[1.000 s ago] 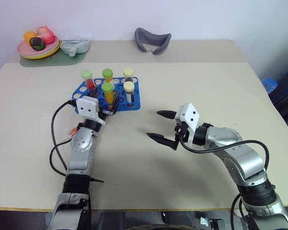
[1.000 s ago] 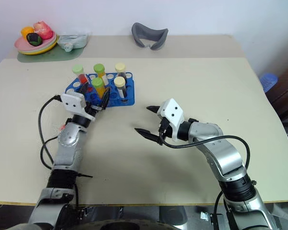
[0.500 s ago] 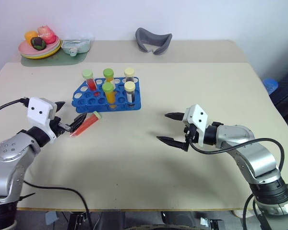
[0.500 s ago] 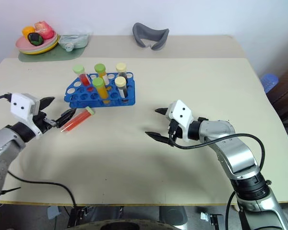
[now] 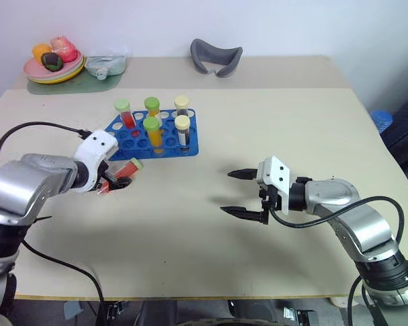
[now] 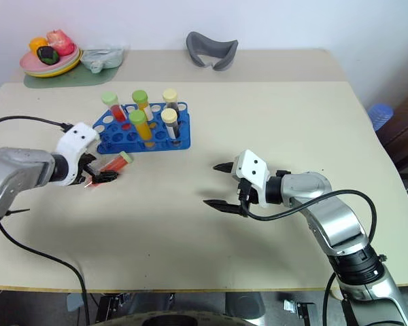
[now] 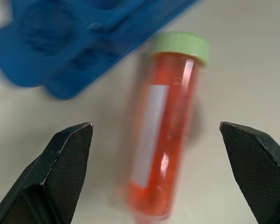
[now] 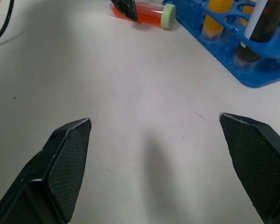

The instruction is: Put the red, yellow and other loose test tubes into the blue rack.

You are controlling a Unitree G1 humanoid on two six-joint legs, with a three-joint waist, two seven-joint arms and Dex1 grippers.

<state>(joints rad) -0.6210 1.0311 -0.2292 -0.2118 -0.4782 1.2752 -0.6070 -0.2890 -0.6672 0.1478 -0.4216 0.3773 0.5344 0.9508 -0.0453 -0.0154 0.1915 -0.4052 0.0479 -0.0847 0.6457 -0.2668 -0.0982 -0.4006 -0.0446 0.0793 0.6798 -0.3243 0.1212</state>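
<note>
Head views: the left gripper (image 5: 115,182) has swung from over the rack (image 5: 132,139) down over the red tube (image 5: 126,169) lying just beside the rack, jaws spread. Left wrist view: tube between the open fingers, ungripped. The right gripper (image 5: 243,194), well apart from the rack, hangs open.

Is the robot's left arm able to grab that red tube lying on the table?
Probably yes. The left tool is open, and the red tube lies flat between its fingers, beside the blue rack, with nothing covering it.
</note>
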